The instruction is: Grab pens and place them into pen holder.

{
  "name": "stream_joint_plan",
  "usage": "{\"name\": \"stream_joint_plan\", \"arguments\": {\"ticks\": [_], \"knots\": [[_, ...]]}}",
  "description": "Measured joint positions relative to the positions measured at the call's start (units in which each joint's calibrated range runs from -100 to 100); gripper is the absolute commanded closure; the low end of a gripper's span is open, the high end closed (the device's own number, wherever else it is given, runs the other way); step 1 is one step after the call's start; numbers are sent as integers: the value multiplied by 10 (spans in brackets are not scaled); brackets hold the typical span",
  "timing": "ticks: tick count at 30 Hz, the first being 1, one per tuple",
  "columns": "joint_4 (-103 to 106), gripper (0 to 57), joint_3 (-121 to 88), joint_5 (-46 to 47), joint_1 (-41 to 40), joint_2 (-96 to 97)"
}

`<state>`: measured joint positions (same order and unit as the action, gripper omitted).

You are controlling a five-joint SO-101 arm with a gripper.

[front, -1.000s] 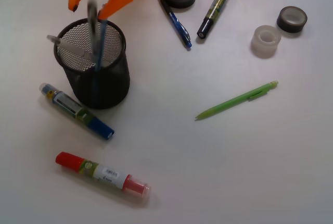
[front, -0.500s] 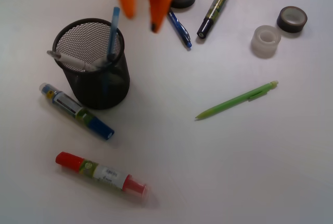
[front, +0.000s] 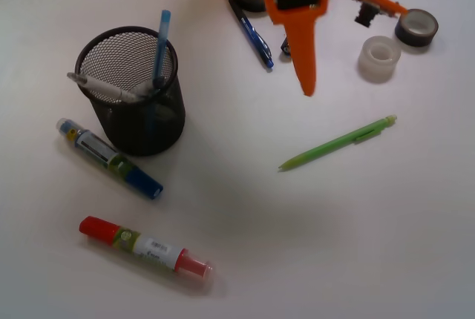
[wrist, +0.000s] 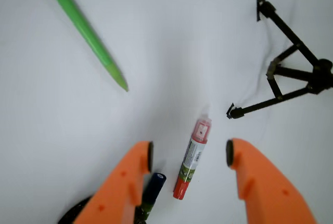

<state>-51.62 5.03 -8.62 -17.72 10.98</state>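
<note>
Fingers (wrist: 138,174) of the orange gripper (wrist: 188,155) stand wide apart and hold nothing, as the wrist view shows plainly; from the front the gripper (front: 304,81) hangs at the far side of the table, above and left of the slim lime green pen (front: 338,143), which lies flat right of centre; the black wire-mesh pen holder (front: 132,90) stands at the left with a light blue pen (front: 159,48) upright in it and a silver-grey pen (front: 104,87) leaning across its mouth; a dark blue pen (front: 251,33) lies at the far side, left of the arm, so its full length is in view; to take the green pen well, turn the jaws square across its barrel near the middle and descend until both pads straddle it; half a second ago the gripper was just beside the holder's far rim, and it has since swung right.
</note>
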Motion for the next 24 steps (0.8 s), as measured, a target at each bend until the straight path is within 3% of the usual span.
{"name": "stream_joint_plan", "arguments": {"ticks": [12, 24], "knots": [[-209, 406, 364, 39, -64, 267], [-255, 406, 480, 37, -84, 434]]}}
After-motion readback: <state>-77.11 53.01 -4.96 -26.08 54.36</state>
